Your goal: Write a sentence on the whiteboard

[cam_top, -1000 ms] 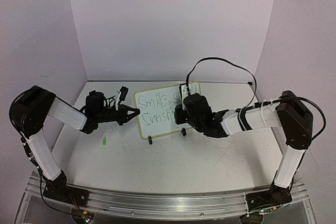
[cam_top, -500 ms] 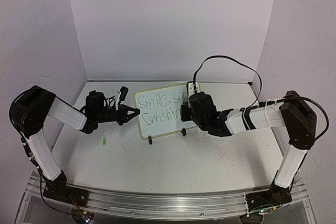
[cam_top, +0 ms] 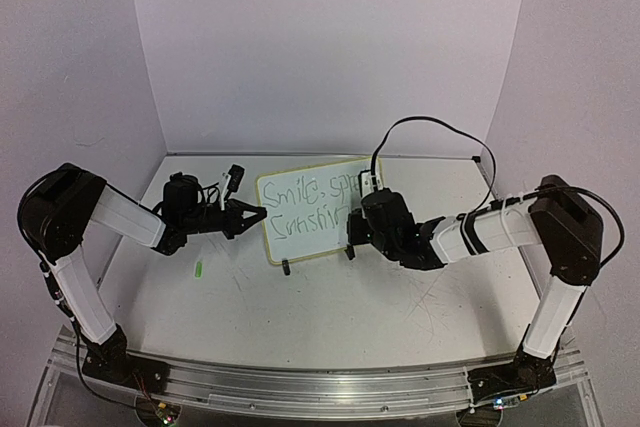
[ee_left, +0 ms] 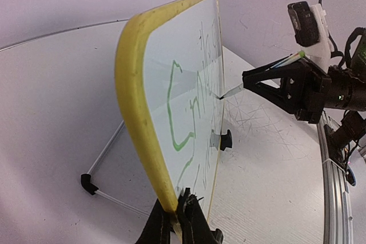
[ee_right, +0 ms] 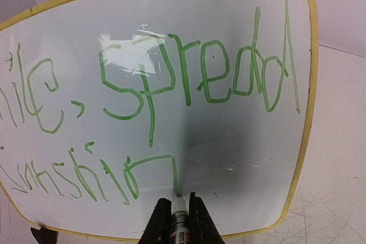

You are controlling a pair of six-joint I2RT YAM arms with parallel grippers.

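Surface [cam_top: 300, 317]: white, scratched grey.
Room: plain lilac walls [cam_top: 330, 47] on three sides.
Left fingers [ee_left: 193, 227]: pinching whiteboard [ee_left: 157, 67] frame.
Right fingers [ee_right: 159, 224]: clamping marker [ee_right: 179, 210], tip touching green sentence [ee_right: 186, 78].

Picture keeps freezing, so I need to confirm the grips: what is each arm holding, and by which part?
Left gripper: jaws shut on the whiteboard, on its yellow frame at the side edge. Right gripper: jaws shut on a marker, just behind its tip.

scratched white table [cam_top: 330, 317], small green item [cam_top: 198, 269] on it (left side); lilac walls [cam_top: 330, 47]
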